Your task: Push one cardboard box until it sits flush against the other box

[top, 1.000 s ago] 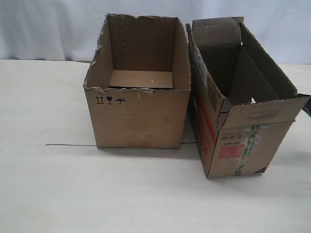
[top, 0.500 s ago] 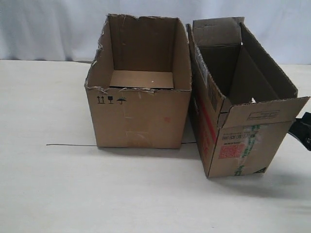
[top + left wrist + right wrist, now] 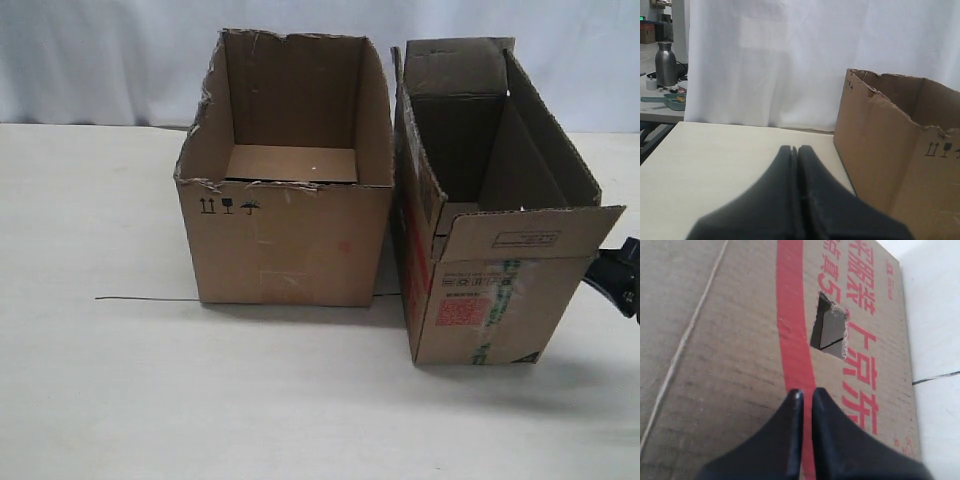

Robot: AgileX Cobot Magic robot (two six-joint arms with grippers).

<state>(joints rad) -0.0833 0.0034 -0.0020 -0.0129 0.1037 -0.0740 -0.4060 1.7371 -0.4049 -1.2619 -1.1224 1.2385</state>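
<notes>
A pale cream, matte table [image 3: 100, 400] carries two open-topped cartons. The wider plain brown carton [image 3: 290, 250], with a ragged torn rim and three small black symbols, stands upright left of centre. Just beside it on the right stands the narrower brown cardboard box [image 3: 495, 320] with red print and green-printed tape, its front a little nearer the camera. A slim gap shows between their lower front corners. A thin dark line [image 3: 150, 298] runs across the tabletop to the wider carton's base.
</notes>
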